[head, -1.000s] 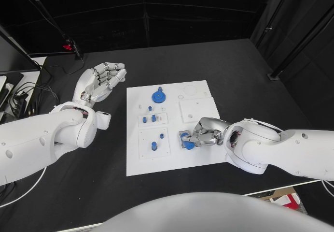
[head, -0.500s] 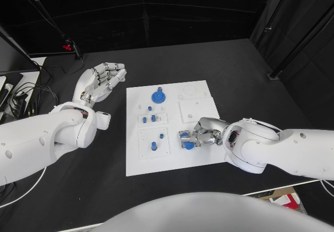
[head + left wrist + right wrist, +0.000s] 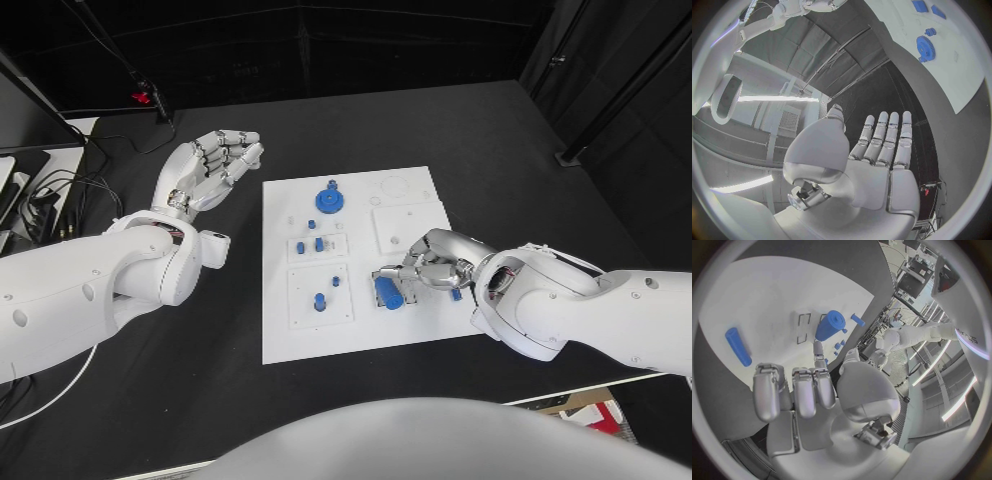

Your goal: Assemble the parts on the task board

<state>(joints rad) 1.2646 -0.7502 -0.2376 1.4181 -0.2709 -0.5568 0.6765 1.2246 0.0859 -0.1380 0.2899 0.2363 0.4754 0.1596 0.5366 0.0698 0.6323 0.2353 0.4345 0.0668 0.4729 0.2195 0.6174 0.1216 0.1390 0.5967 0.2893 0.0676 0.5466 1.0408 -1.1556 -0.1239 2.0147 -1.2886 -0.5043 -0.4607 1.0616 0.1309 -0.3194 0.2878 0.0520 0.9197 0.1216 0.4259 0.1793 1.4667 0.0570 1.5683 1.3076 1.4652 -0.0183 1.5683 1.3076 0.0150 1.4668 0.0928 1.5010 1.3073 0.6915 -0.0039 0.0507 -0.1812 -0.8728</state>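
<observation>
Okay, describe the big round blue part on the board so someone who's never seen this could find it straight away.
Start at the white task board in the middle of the black table. Go to its far end, on the side nearer the left hand. The blue gear lies there: a flat toothed disc, far wider than the small blue pegs nearer the robot.
</observation>
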